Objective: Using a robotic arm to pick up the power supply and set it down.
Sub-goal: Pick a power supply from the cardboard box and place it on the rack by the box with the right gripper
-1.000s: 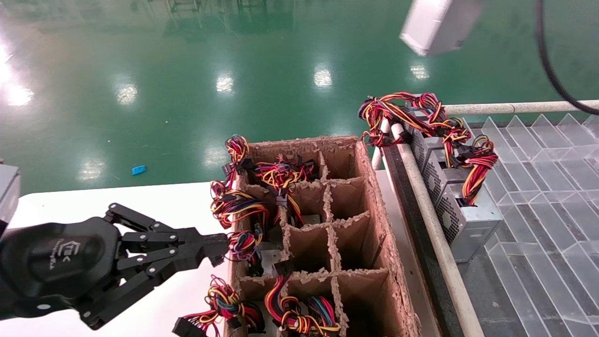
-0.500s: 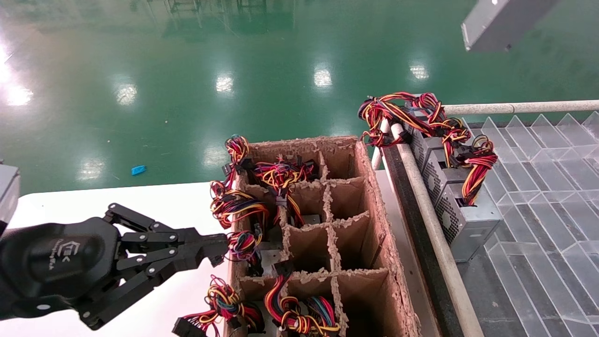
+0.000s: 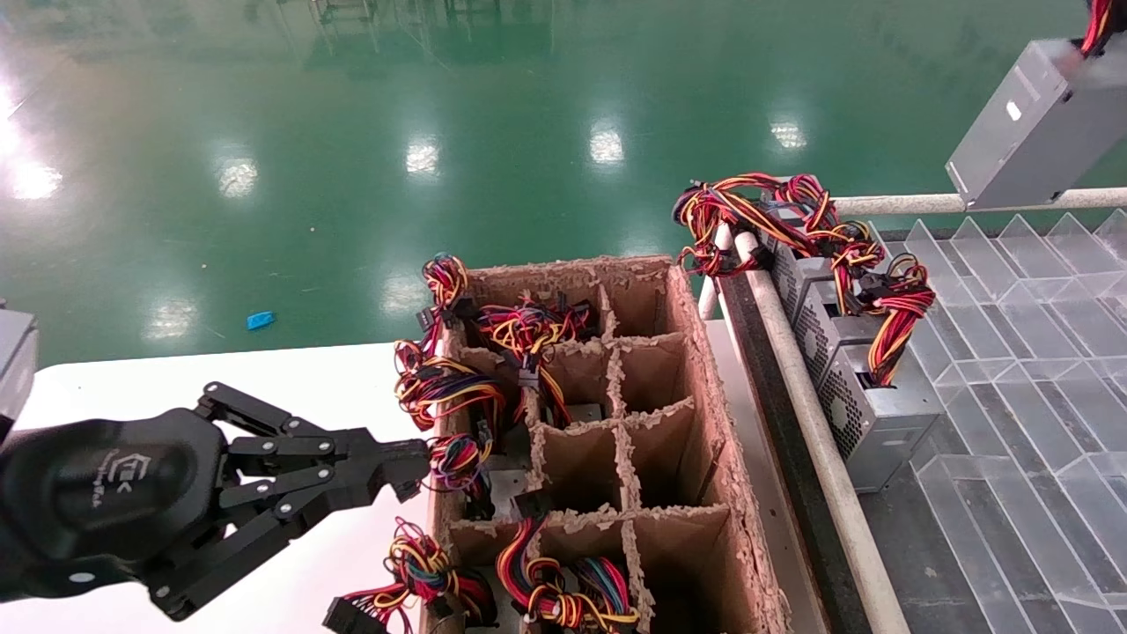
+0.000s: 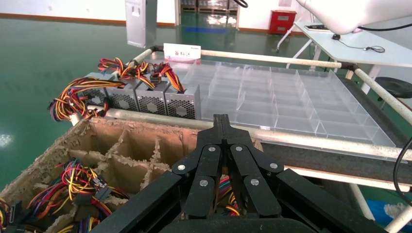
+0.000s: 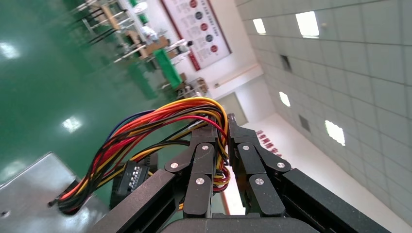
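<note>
One unit in hand: the power supply (image 3: 1030,123) hangs tilted, high above the clear divider tray (image 3: 1039,352).
Right gripper (image 5: 222,128): clamped on its wire bundle (image 5: 160,126), not the casing.
Handling: rigid, likely heavy; wires flex, so it may swing.
Left gripper (image 3: 401,471): closed, empty, beside the cardboard crate (image 3: 704,370).

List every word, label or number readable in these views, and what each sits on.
Left pincer body: white logo, lettering unreadable.
White card on the tray rail: red characters, unreadable.
Wall poster: too small.
Held power supply: small white sticker, unreadable.
Nothing legible.
</note>
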`<state>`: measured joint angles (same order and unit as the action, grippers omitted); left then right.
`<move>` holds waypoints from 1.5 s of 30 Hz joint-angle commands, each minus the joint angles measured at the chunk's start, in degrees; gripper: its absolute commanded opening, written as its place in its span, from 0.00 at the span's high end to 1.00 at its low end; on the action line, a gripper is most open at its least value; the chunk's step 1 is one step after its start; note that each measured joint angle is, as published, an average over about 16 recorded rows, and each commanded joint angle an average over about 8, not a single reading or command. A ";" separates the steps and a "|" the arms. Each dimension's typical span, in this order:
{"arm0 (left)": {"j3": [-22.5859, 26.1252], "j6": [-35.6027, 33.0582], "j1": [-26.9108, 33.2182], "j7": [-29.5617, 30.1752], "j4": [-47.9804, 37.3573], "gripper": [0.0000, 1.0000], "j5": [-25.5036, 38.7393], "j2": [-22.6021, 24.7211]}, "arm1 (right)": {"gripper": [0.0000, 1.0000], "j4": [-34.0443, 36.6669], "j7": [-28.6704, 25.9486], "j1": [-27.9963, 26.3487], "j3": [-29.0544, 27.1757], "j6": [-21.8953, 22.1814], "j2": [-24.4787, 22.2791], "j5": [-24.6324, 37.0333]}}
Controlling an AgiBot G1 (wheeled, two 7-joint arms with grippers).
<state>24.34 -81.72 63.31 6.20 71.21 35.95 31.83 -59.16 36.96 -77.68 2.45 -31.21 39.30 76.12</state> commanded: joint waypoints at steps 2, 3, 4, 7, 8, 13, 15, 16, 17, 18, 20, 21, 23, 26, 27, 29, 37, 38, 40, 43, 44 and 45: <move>0.00 0.00 0.00 0.00 0.00 1.00 0.00 0.00 | 1.00 -1.91 -2.77 2.30 0.60 0.99 -1.48 1.26; 0.00 0.00 0.00 0.00 0.00 1.00 0.00 0.00 | 1.00 -2.38 -2.87 2.85 0.84 1.39 -1.73 1.89; 0.00 0.00 0.00 0.00 0.00 1.00 0.00 0.00 | 1.00 -2.80 -2.80 3.32 1.08 1.75 -1.89 2.50; 0.00 0.00 0.00 0.00 0.00 1.00 0.00 0.00 | 1.00 -3.89 -1.82 4.43 1.80 2.49 -1.94 4.13; 0.00 0.00 0.00 0.00 0.00 1.00 0.00 0.00 | 1.00 -4.26 -1.22 4.72 2.04 2.58 -1.87 4.59; 0.00 0.00 0.00 0.00 0.00 1.00 0.00 0.00 | 1.00 -6.31 4.30 6.03 2.97 1.71 -1.15 5.85; 0.00 0.00 0.00 0.00 0.00 1.00 0.00 0.00 | 1.00 -7.06 7.57 6.59 2.97 1.08 -0.72 5.71; 0.00 0.00 0.00 0.00 0.00 1.00 0.00 0.00 | 1.00 -7.29 9.26 6.88 2.86 0.75 -0.47 5.46; 0.00 0.00 0.00 0.00 0.00 1.00 0.00 0.00 | 1.00 -7.46 10.96 7.15 2.71 0.40 -0.20 5.13; 0.00 0.00 0.00 0.00 0.00 1.00 0.00 0.00 | 1.00 -7.52 12.68 7.40 2.49 0.08 0.06 4.76; 0.00 0.00 0.00 0.00 0.00 1.00 0.00 0.00 | 1.00 -7.37 15.94 7.83 1.98 -0.63 0.59 3.87; 0.00 0.00 0.00 0.00 0.00 1.00 0.00 0.00 | 1.00 -7.22 17.51 7.98 1.71 -1.06 0.81 3.38; 0.00 0.00 0.00 0.00 0.00 1.00 0.00 0.00 | 1.00 -6.82 20.64 8.22 1.17 -2.02 1.19 2.47; 0.00 0.00 0.00 0.00 0.00 1.00 0.00 0.00 | 1.00 -5.97 25.12 8.53 0.35 -3.56 1.80 1.02; 0.00 0.00 0.00 0.00 0.00 1.00 0.00 0.00 | 1.00 -5.64 26.47 8.60 0.07 -4.04 2.01 0.53; 0.00 0.00 0.00 0.00 0.00 1.00 0.00 0.00 | 1.00 -4.86 28.90 8.77 -0.50 -4.75 2.48 -0.34; 0.00 0.00 0.00 0.00 0.00 1.00 0.00 0.00 | 1.00 -1.95 33.96 9.36 -2.36 -4.66 3.83 -2.20; 0.00 0.00 0.00 0.00 0.00 1.00 0.00 0.00 | 1.00 -1.76 34.17 9.50 -2.59 -4.60 3.80 -2.37; 0.00 0.00 0.00 0.00 0.00 1.00 0.00 0.00 | 1.00 -1.67 34.39 9.92 -3.05 -4.58 3.47 -2.71; 0.00 0.00 0.00 0.00 0.00 1.00 0.00 0.00 | 1.00 -2.10 33.84 11.06 -3.75 -4.67 2.40 -3.20; 0.00 0.00 0.00 0.00 0.00 1.00 0.00 0.00 | 1.00 -2.40 33.26 11.57 -3.96 -4.74 1.89 -3.39; 0.00 0.00 0.00 0.00 0.00 1.00 0.00 0.00 | 1.00 -2.81 32.50 12.14 -4.16 -4.83 1.29 -3.58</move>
<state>24.34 -81.72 63.31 6.20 71.21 35.95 31.83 -62.63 67.35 -65.10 -1.66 -36.17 40.01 72.19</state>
